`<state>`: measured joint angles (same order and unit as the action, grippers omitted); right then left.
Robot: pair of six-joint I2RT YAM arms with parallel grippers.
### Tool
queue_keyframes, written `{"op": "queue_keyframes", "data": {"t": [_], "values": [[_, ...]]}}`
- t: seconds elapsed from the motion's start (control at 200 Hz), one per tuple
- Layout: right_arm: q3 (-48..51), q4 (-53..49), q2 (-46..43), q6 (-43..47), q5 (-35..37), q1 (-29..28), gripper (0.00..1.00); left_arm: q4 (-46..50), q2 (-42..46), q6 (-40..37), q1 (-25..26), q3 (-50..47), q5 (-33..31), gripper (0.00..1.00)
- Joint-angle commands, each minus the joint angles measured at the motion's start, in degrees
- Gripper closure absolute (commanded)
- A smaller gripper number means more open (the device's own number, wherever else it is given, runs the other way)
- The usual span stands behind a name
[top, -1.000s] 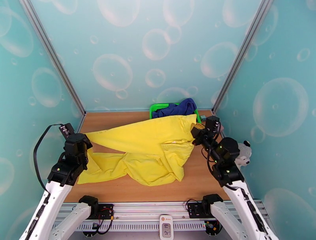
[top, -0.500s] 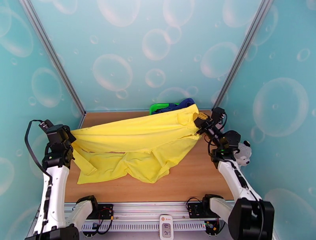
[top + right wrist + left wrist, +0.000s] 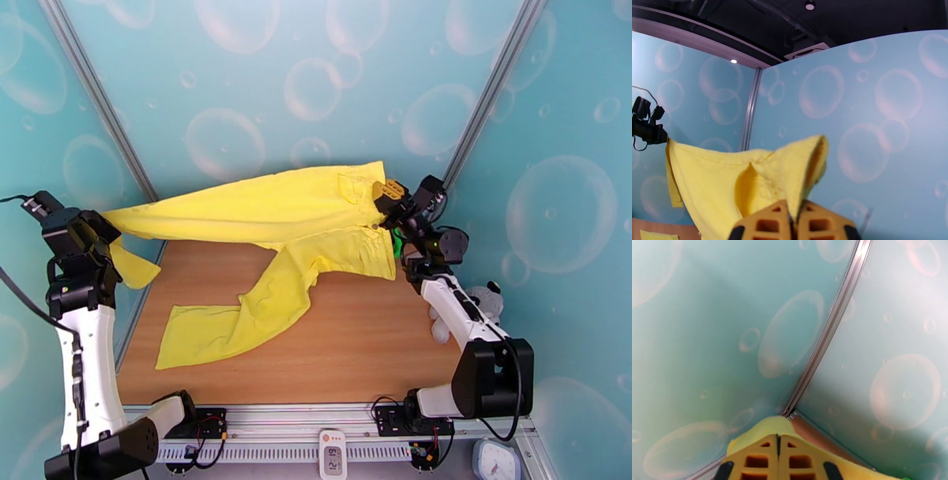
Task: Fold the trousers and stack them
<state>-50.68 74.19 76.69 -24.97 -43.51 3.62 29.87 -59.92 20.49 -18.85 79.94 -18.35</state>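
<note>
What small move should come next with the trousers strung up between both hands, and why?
Probably lower both hands together toward the near side, laying the taut upper leg over the other. The left hand and right hand are shut on the trousers, stretching one leg in the air, while the second leg hangs and trails on the table, unaligned.

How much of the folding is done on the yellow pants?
Not much yet. Done: the trousers are grabbed, with the left gripper shut on a leg and the right gripper shut on the waist end. In hand: they hang stretched in the air between the two, with the other leg drooping onto the table. Left: every fold, then the stacking.
</note>
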Motion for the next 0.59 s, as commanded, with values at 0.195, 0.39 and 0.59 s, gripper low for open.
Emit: {"op": "queue_keyframes", "data": {"t": [0.195, 0.39, 0.59], "values": [[45.76, 17.40, -22.30, -10.11, -5.47, 15.42, 1.00, 14.85, 16.03, 20.04, 0.76, -29.51, 8.67, 1.00], [47.17, -21.02, -44.50, 8.46, -2.49, 15.22, 1.00, 15.07, 18.23, 24.38, 2.78, -36.13, 5.23, 1.00], [51.89, -19.87, -51.42, 6.60, 0.29, 17.33, 1.00, 16.45, 22.62, 25.79, 2.93, -38.19, 7.04, 0.94]]}}
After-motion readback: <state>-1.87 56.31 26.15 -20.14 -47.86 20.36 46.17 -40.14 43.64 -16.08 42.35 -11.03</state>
